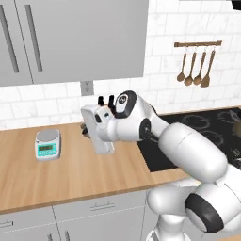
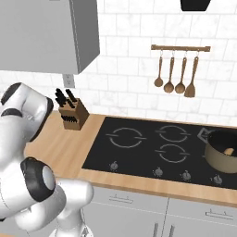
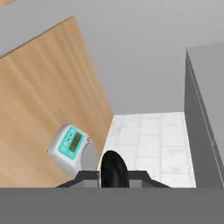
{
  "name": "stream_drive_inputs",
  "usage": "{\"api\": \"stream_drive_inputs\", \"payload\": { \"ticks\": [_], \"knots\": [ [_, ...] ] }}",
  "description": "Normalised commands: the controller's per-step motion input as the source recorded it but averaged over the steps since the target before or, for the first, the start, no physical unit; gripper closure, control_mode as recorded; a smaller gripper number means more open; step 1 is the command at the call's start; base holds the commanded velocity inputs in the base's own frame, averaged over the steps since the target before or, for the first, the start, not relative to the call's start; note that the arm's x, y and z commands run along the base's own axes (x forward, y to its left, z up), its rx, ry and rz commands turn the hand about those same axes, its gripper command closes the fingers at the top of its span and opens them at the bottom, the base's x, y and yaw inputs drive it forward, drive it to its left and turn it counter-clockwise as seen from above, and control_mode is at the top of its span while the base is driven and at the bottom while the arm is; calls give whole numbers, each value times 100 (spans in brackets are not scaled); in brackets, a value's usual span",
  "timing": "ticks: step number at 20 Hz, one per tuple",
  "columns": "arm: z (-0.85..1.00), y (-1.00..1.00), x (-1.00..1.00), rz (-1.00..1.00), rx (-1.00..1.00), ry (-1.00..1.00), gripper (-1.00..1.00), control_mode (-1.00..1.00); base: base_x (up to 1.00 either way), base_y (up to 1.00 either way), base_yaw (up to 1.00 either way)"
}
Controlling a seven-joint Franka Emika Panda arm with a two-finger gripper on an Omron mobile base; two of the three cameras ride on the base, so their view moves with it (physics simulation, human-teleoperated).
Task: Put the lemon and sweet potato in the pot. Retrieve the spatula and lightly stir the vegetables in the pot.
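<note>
**A:** The arm [image 1: 188, 150] is swung out left over the table [image 1: 70, 188], away from the hob [image 2: 139, 155]. Its hand is up in front of the knife block [image 2: 74, 115].

**B:** And the jaws?

**A:** Closed. In the hand view a dark rounded shape sits right between the tips. I can't tell what it is.

**B:** What's the hand camera looking at?

**A:** The scale [image 3: 70, 146], low on the left of its picture. There's wood beside it, white tile behind and a grey cabinet down the right edge. From the left base view the scale [image 1: 48, 144] stands on the table, left of the hand and apart from it.

**B:** Where's the pot?

**A:** Far right of the hob, at the edge of the right base view. The pot [image 2: 216, 159] sits upright, well apart from the arm.

**B:** Anything in it?

**A:** A brown-orange lump inside, which is the sweet potato [image 2: 228, 151]. I can't make out the rest of the inside from here.

**B:** And on the wall?

**A:** A rail of wooden spoons [image 2: 178, 69] hangs above the hob, with a wooden turner at the right end.
</note>
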Motion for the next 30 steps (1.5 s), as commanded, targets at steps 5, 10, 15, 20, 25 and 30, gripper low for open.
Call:
{"api": "stream_drive_inputs", "payload": {
  "ticks": [5,10,15,20,25,30],
  "knots": [
    [100,0,-48,-23,19,24,100,-100,0,0,0],
    [100,-6,-15,-25,26,32,100,-100,0,0,0],
    [100,-20,0,-29,37,47,100,-100,0,0,0],
    [100,-42,-3,-29,50,53,100,-100,0,0,0],
    [100,-34,-22,-25,56,43,100,-100,0,0,0],
    [100,-13,-27,-15,52,25,100,-100,0,0,0]
  ]
}}
